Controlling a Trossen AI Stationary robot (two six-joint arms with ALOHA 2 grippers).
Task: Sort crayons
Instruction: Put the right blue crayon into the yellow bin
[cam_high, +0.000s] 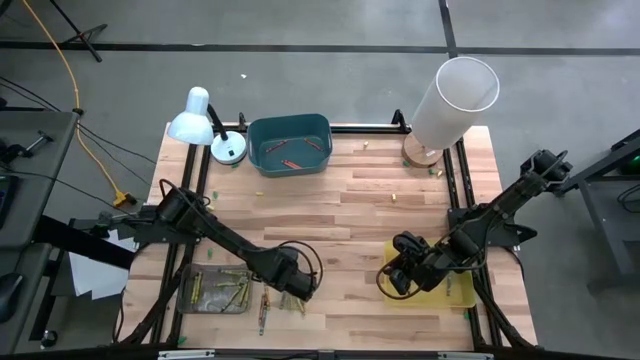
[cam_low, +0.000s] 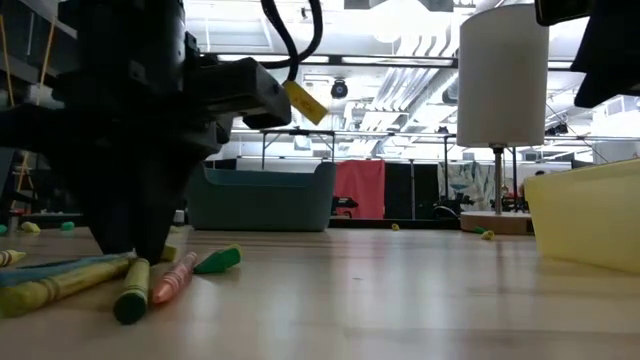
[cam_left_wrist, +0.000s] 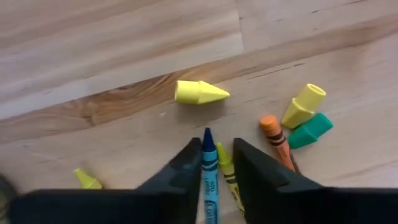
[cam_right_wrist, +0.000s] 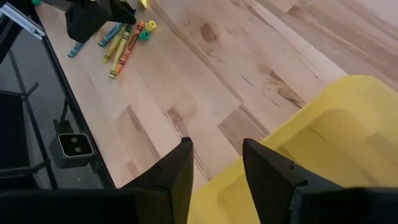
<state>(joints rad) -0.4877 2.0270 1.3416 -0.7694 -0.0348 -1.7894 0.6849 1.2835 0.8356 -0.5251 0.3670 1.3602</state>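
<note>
My left gripper (cam_high: 300, 290) is down at the table near its front edge, right of a grey tray (cam_high: 215, 290) that holds yellow and green crayons. Its fingers stand narrowly open around a blue crayon (cam_left_wrist: 209, 168) and a yellow crayon (cam_left_wrist: 227, 171) lying on the wood. A yellow stub (cam_left_wrist: 199, 92), an orange crayon (cam_left_wrist: 273, 134), another yellow stub (cam_left_wrist: 303, 106) and a green stub (cam_left_wrist: 311, 129) lie just beyond. My right gripper (cam_high: 398, 280) is open and empty over the yellow tray (cam_right_wrist: 323, 143). My left gripper comes down from above with its fingers along the blue crayon (cam_left_wrist: 208, 155), which lies in the gap close against one finger (cam_left_wrist: 186, 168). The yellow crayon slants under the other finger (cam_left_wrist: 249, 168). Both lie on the table. I cannot tell whether the fingers touch them.
A teal bin (cam_high: 290, 143) with red crayons stands at the far edge, between a small desk lamp (cam_high: 195, 120) and a tall white lamp (cam_high: 455, 95). More crayons (cam_low: 130, 295) lie around the left gripper. Small crayon bits are scattered on the wood.
</note>
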